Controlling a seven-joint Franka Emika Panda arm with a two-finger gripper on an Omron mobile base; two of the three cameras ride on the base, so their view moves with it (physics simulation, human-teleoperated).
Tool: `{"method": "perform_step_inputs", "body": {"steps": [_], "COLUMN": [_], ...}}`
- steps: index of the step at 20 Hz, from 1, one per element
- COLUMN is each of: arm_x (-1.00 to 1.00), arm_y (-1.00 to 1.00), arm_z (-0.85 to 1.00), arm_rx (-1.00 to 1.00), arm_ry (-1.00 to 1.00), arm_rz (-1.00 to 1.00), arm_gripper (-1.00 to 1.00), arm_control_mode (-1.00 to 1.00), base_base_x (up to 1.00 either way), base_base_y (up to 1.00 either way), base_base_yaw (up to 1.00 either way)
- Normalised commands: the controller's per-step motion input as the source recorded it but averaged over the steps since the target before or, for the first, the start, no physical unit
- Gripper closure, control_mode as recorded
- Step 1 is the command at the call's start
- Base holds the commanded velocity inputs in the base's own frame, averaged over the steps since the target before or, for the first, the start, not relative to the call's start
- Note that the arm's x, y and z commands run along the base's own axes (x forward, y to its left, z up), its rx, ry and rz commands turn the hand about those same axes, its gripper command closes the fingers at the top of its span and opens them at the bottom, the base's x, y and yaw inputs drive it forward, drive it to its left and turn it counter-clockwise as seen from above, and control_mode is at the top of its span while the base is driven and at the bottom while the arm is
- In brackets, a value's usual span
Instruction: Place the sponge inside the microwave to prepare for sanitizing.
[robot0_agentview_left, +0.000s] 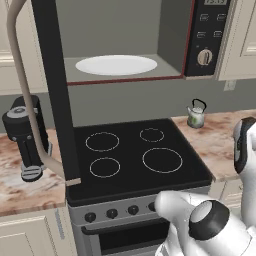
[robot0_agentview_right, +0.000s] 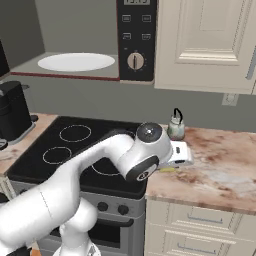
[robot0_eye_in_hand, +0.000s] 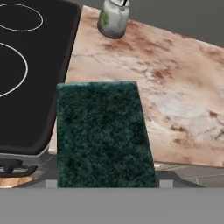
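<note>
The small rectangular sponge (robot0_eye_in_hand: 104, 133), its dark green scrub layer facing the hand camera, sits right at the gripper's mouth above the marbled beige-and-rust stone counter (robot0_eye_in_hand: 175, 100), at that counter's left edge where it meets the black glass stovetop (robot0_eye_in_hand: 30, 87). The two-finger gripper appears to pinch the sponge between its fingers, though the fingertips themselves are hidden. A small glass kettle with a black handle (robot0_agentview_right: 176, 125) stands near the counter's back edge. Above the stovetop, the black microwave (robot0_agentview_left: 205, 40) hangs with its door (robot0_agentview_left: 52, 90) open, white round plate (robot0_agentview_left: 116, 65) inside.
</note>
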Motion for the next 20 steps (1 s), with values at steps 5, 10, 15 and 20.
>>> {"method": "perform_step_inputs", "body": {"steps": [5, 10, 15, 20], "arm_x": [-0.86, -0.64, -0.47, -0.59], "arm_y": [0.50, 0.72, 0.95, 0.88], "arm_z": [0.88, 1.00, 0.87, 0.42], "arm_rx": [0.20, 0.08, 0.01, 0.08], "arm_ry": [-0.04, 0.00, -0.01, -0.24], "arm_rz": [-0.07, -0.13, -0.12, -0.06], "arm_gripper": [1.00, 1.00, 1.00, 1.00], "arm_control_mode": [-1.00, -1.00, -1.00, -1.00], "base_base_x": [0.00, 0.00, 0.00, 0.00], "base_base_y": [0.00, 0.00, 0.00, 0.00], "base_base_yaw": [0.00, 0.00, 0.00, 0.00]}}
